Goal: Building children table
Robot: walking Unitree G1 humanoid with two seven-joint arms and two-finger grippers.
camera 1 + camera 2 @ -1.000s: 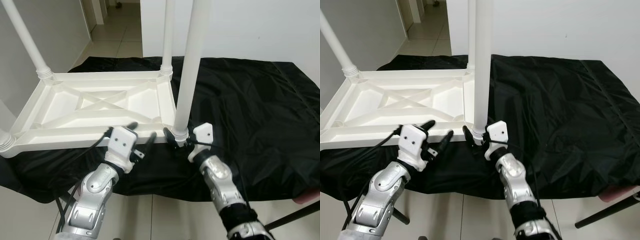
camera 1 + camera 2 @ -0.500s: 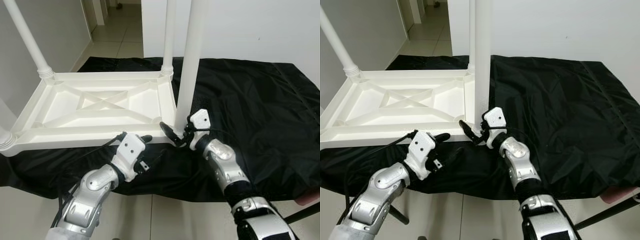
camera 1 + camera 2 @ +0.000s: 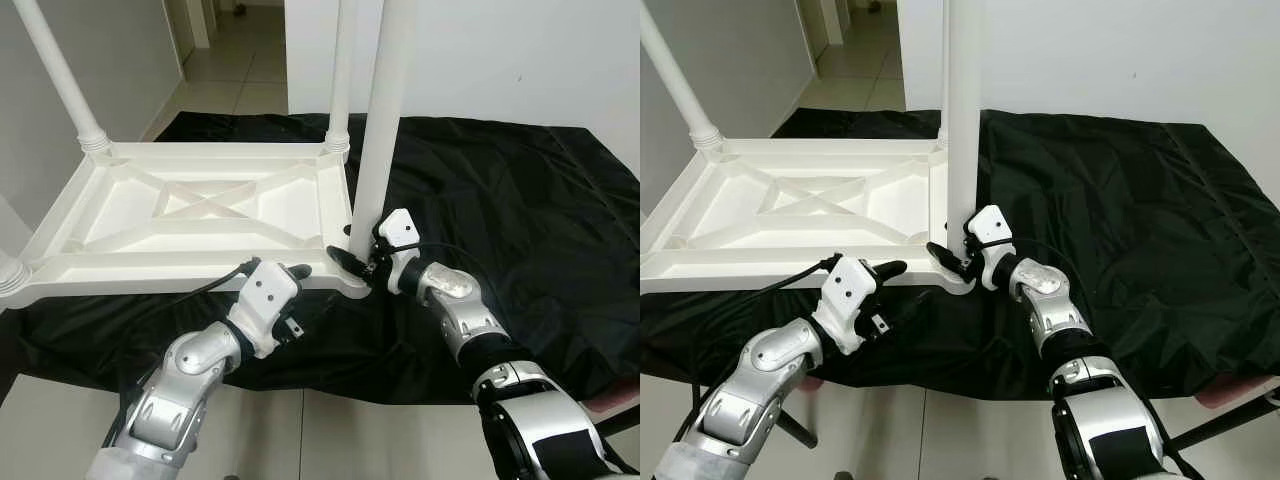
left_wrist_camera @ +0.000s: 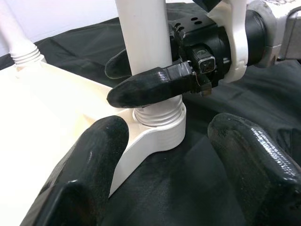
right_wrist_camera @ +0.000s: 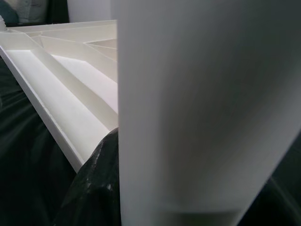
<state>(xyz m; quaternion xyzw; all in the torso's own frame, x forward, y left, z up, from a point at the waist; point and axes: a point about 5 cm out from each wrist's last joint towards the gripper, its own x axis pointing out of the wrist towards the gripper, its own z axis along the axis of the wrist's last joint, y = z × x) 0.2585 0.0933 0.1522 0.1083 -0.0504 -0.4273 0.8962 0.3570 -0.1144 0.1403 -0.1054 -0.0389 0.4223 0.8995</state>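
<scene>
Since a second ago the right gripper (image 3: 357,262) has turned at the near-right leg (image 3: 382,110) and now clasps its base — one black finger in front of the leg, the other behind it, just above the threaded collar. The left gripper (image 3: 902,284) has slid right along the near edge toward that same corner; its 2 fingers (image 4: 89,155) are spread wide, holding nothing, short of the corner socket. The white table (image 3: 130,250) lies upside down on a black cloth (image 3: 520,200), its ribbed underside up, with legs standing at all four corners.
</scene>
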